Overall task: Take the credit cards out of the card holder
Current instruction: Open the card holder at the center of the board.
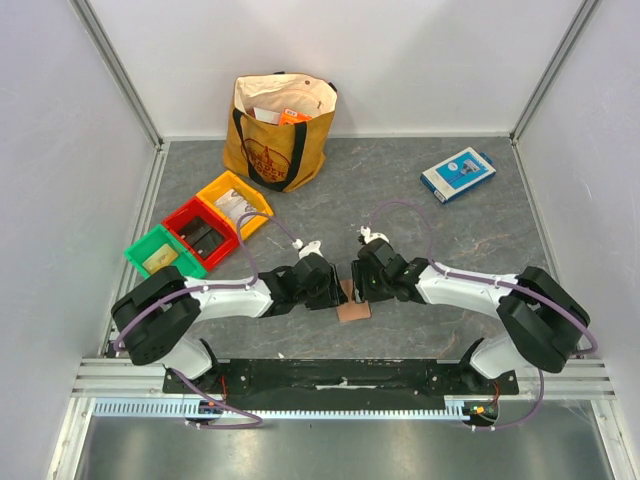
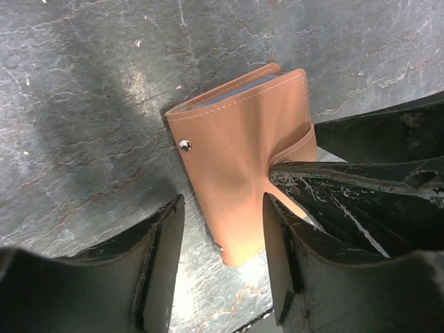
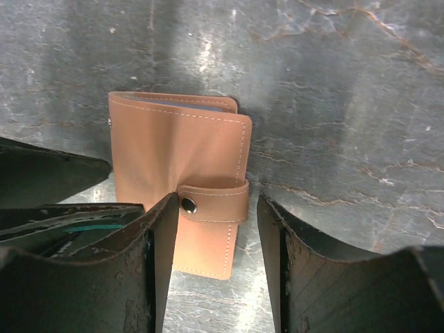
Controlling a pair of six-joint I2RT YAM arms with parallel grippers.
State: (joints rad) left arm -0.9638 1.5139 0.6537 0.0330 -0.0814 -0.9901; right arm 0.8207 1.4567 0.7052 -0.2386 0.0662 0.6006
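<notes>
The card holder (image 1: 353, 311) is a tan leather wallet lying closed on the dark table between my two arms. Its snap tab (image 3: 211, 201) is fastened around one edge. The credit cards are hidden inside; only a pale blue lining edge shows. My left gripper (image 2: 222, 257) is open, and the near corner of the card holder (image 2: 239, 163) lies between its fingers without either one clearly touching it. My right gripper (image 3: 215, 236) is open astride the tab side of the card holder (image 3: 177, 149), its left fingertip (image 3: 163, 215) beside the snap. Seen from above, the left gripper (image 1: 335, 290) and right gripper (image 1: 360, 285) nearly meet over it.
A yellow tote bag (image 1: 280, 130) stands at the back. A blue-and-white flat box (image 1: 457, 174) lies at the back right. Yellow (image 1: 232, 200), red (image 1: 200, 232) and green (image 1: 163, 252) bins sit at the left. Walls close in on both sides.
</notes>
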